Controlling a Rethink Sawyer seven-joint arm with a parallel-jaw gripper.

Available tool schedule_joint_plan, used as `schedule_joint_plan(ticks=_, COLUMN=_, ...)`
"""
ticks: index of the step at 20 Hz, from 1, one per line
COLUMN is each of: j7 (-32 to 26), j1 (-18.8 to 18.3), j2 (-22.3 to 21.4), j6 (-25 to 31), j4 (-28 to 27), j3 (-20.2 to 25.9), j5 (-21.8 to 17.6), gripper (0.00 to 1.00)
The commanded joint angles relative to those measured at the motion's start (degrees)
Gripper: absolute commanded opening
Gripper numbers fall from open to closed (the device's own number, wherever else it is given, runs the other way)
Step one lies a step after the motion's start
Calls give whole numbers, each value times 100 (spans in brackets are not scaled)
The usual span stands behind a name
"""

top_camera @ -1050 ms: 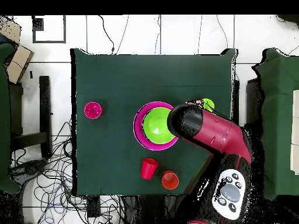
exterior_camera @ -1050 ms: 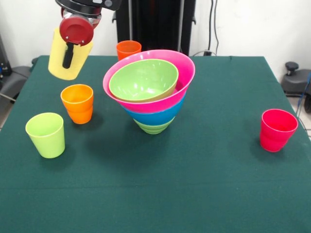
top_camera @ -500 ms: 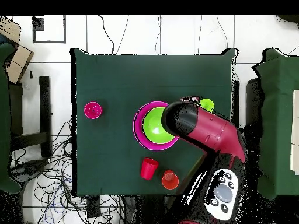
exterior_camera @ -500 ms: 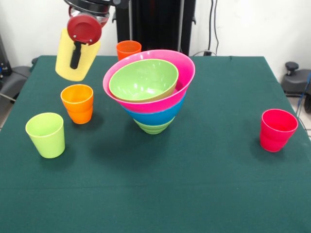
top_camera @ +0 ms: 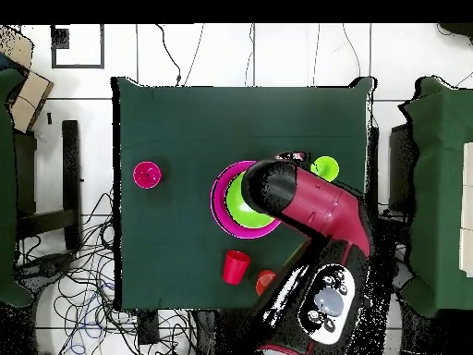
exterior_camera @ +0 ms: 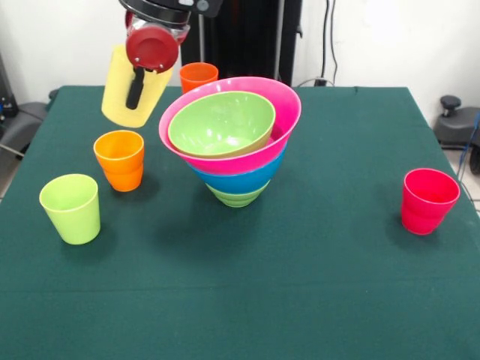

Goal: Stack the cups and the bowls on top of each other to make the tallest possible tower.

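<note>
My gripper (exterior_camera: 135, 91) is shut on a pale yellow cup (exterior_camera: 120, 97), held tilted in the air just left of the tower (exterior_camera: 232, 142). The tower is a light green bowl, a blue bowl (exterior_camera: 236, 180) and a pink bowl (exterior_camera: 281, 112), nested, with a green bowl (exterior_camera: 221, 122) lying inside the pink one. On the cloth stand an orange cup (exterior_camera: 120, 160), a lime green cup (exterior_camera: 71, 208), a red cup (exterior_camera: 427, 200) and an orange cup (exterior_camera: 199, 75) behind. In the overhead view the arm (top_camera: 309, 208) covers the gripper and part of the pink bowl (top_camera: 220, 199).
The green table (exterior_camera: 315, 285) has its edges close to the lime cup and the red cup. From above, a red cup (top_camera: 236, 266) and an orange cup (top_camera: 266, 280) show near the robot's side. A pinkish-red cup (top_camera: 146, 174) stands alone, and the lime cup (top_camera: 324, 168) sits beside the arm.
My gripper has carried the yellow cup to the right, closer to the pink bowl's rim. Everything on the table has stayed put.
</note>
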Motion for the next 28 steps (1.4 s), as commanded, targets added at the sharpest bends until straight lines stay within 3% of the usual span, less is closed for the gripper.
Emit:
schedule_joint_plan(ticks=1, j7=1136, j1=235, j2=457, j6=594, j4=-110, j3=173, j5=241, gripper=0)
schedule_joint_plan(ticks=28, j7=1384, j1=1021, j2=969, j6=685, j4=-9, j3=-589, j5=1090, gripper=0)
